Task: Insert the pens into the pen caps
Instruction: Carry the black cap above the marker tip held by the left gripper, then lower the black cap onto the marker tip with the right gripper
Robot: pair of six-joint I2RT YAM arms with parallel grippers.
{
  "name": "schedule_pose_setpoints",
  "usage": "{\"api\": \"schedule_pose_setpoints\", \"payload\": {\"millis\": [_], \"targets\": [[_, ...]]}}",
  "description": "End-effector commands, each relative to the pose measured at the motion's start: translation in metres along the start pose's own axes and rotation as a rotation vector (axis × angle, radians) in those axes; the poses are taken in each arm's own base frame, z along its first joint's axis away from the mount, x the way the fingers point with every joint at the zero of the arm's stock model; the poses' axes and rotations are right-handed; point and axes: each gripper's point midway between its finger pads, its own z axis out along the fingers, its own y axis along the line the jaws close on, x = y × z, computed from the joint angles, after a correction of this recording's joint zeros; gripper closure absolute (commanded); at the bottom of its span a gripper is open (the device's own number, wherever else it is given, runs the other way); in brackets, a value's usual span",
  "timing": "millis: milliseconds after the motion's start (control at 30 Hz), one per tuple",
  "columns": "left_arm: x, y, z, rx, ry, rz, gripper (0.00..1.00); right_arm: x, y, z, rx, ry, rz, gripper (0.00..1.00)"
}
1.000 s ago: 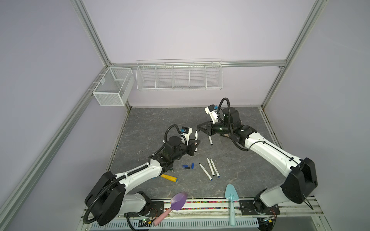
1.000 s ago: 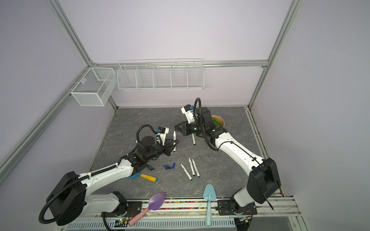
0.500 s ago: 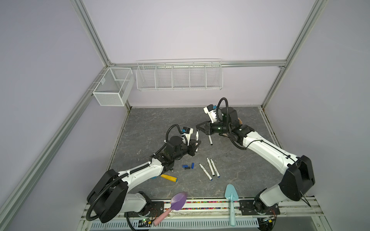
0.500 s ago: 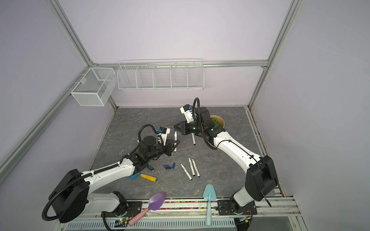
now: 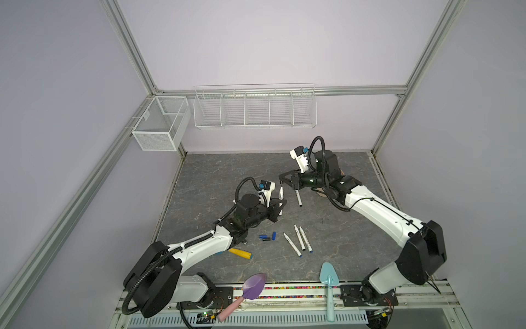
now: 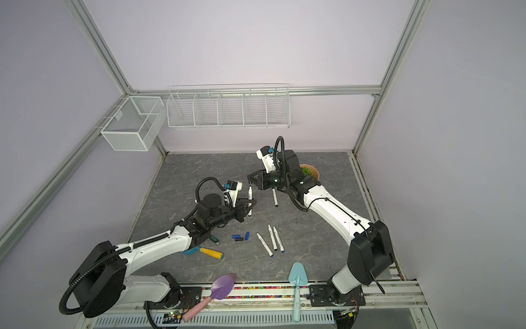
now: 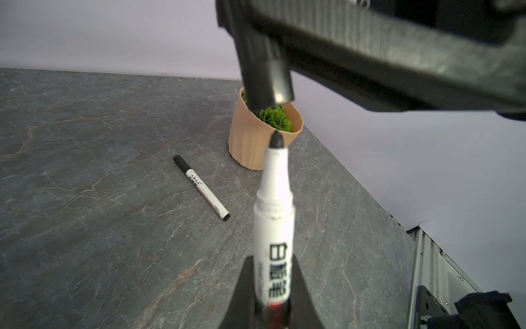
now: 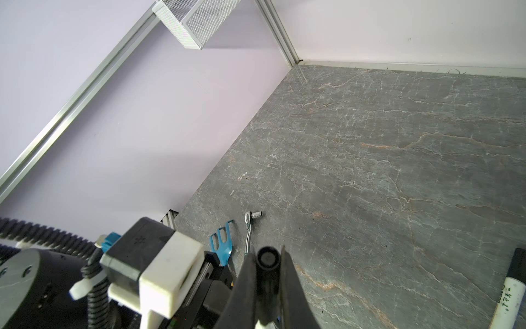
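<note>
While pen [image 7: 273, 216] points tip-up, cap [image 7: 280, 81] hangs nearby.

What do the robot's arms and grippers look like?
The left arm and right arm have white shells and black joints. A black ribbed cable loops over each wrist, beside a white camera block. The left gripper and right gripper are black.

Capped pen [image 8: 508, 299] partly beyond edge

The grey stone-patterned table [image 5: 216, 176] carries a tan plant pot [image 7: 250, 142]. Near the pot lies one capped pen [image 5: 298, 198]. Farther from it lie three pens [image 5: 299, 237], loose caps [image 5: 273, 235] and a yellow-handled tool [image 5: 240, 254]
</note>
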Motion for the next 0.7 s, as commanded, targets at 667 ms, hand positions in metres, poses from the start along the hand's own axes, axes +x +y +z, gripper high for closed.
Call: {"api": "schedule_pose_setpoints", "payload": {"millis": [667], "targets": [[-0.035,-0.004,-0.004,-0.012,-0.139,0.024,1.0,0.04,0.011,-0.013,-0.085,0.078,0.087,0.93]]}}
